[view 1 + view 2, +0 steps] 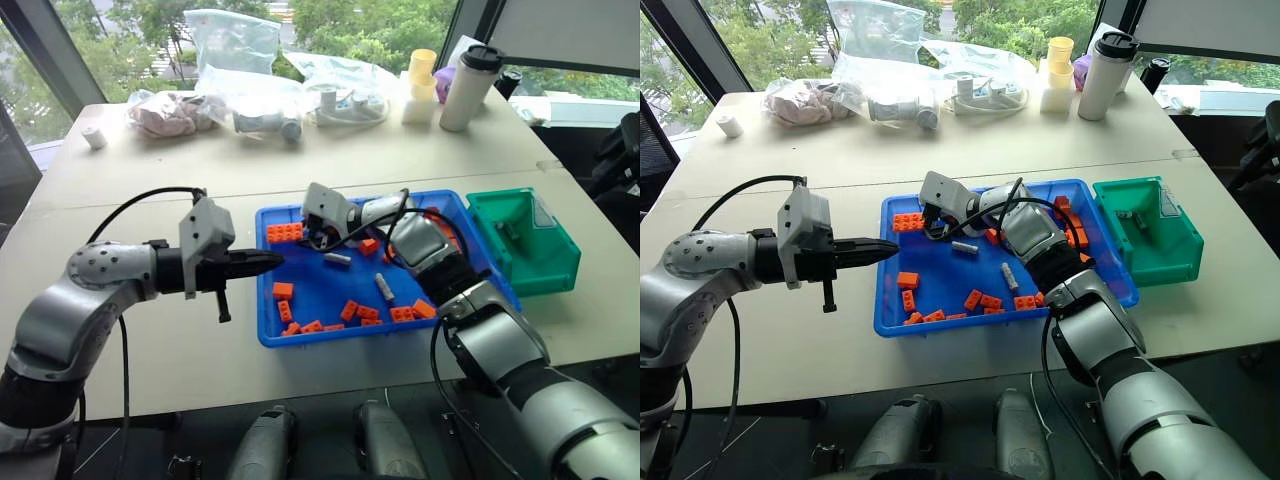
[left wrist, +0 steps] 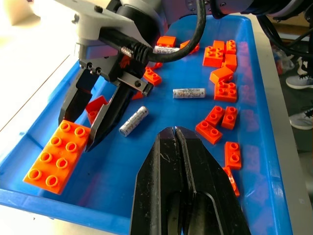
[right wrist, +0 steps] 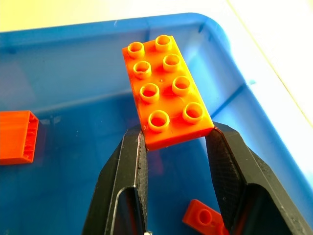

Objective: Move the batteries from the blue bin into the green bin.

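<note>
On the table (image 1: 130, 190), the blue bin (image 1: 330, 332) sits front-centre with the green bin (image 1: 548, 275) just beside its right end, their walls close or touching. Right gripper (image 3: 175, 147) is inside the blue bin near the far-left corner, fingers narrowed on the short end of a big orange eight-stud brick (image 3: 166, 88); the brick's corner meets both finger pads. Left gripper (image 1: 262, 261) hovers at the bin's left wall, level, fingers pressed together, nothing held.

Batteries: three loose on the blue floor. One battery (image 2: 133, 121) lies just beside the right gripper's fingers, a second battery (image 2: 189, 92) mid-bin, a third battery (image 2: 166, 49) under the right arm's cable. Grey print on their wraps, too small to read. Something small and grey lies in the green bin; cannot tell what.

Small orange bricks (image 1: 362, 312) scatter along the near wall and right end. Open blue floor lies in the bin's middle. Bare table lies left of the bin under the left arm.

Far edge: plastic bags (image 1: 235, 40), white tumbler (image 1: 468, 88) with black lid, yellow cups (image 1: 421, 72). No legible writing.
</note>
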### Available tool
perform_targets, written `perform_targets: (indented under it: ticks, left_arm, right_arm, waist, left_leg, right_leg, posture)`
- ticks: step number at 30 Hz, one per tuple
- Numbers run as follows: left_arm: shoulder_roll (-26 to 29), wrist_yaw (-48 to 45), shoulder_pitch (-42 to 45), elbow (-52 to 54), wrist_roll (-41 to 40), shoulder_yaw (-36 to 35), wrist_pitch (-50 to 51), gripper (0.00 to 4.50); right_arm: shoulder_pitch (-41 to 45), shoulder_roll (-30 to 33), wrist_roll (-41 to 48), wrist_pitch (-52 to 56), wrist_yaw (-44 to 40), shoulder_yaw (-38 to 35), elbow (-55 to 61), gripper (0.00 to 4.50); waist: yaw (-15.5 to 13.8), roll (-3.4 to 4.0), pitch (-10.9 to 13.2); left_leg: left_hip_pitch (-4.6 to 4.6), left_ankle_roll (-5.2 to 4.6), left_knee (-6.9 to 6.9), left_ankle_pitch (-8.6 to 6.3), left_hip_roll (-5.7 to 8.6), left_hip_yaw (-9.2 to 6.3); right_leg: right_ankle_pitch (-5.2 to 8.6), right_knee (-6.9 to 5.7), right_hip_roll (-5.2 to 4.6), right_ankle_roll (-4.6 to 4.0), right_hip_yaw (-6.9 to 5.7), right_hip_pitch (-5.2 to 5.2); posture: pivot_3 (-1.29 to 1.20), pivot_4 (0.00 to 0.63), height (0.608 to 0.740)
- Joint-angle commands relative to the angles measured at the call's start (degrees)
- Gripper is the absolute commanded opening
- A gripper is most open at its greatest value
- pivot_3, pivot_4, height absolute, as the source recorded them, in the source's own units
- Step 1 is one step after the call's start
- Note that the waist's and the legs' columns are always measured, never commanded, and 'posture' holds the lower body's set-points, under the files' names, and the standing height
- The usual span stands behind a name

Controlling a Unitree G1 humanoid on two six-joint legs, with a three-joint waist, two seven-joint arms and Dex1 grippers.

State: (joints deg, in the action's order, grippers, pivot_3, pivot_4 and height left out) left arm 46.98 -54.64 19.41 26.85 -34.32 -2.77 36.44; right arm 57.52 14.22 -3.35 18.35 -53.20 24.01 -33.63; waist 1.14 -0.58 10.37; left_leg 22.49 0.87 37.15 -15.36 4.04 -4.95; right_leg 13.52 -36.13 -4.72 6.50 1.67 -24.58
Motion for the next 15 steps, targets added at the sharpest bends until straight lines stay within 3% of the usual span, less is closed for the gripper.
perform_targets:
  ticks: [1, 7, 15]
  left_arm:
    - [-0.45, 0.34, 1.42, -0.13, 1.02, 0.19, -1.89, 0.0]
    - [-1.05, 1.03, 1.0, 0.65, 1.05, 0.12, -1.66, 0.0]
    - [-0.82, 1.66, 0.52, 1.03, 0.73, -0.67, -1.57, 0.0]
  right_arm:
    - [1.83, -2.29, -1.63, -2.18, 2.38, -0.49, -2.23, 1.65]
    - [0.62, 1.14, -3.01, 2.65, 1.47, -1.62, 3.02, 4.45]
    - [-12.21, 10.44, 2.59, 20.68, -2.15, -6.42, 30.08, 4.49]
  waist:
    - [0.03, 0.0, 0.0]
    - [-0.04, 0.01, 0.0]
    - [-0.15, 0.01, 0.0]
  left_leg:
    - [0.0, 0.01, 0.0, 0.01, 0.0, 0.0]
    - [0.0, 0.24, -0.02, 0.14, 0.0, -0.01]
    - [0.01, 0.04, -0.02, 0.03, 0.01, -0.04]
  right_leg:
    - [0.0, -0.01, 0.0, 0.0, 0.0, -0.01]
    - [0.0, -0.03, 0.01, 0.0, 0.0, -0.04]
    - [0.0, -0.02, 0.0, 0.0, -0.01, -0.01]
  posture:
    - [0.0, 0.15, 0.74]
    - [0.0, 0.15, 0.74]
    - [0.0, 0.15, 0.74]
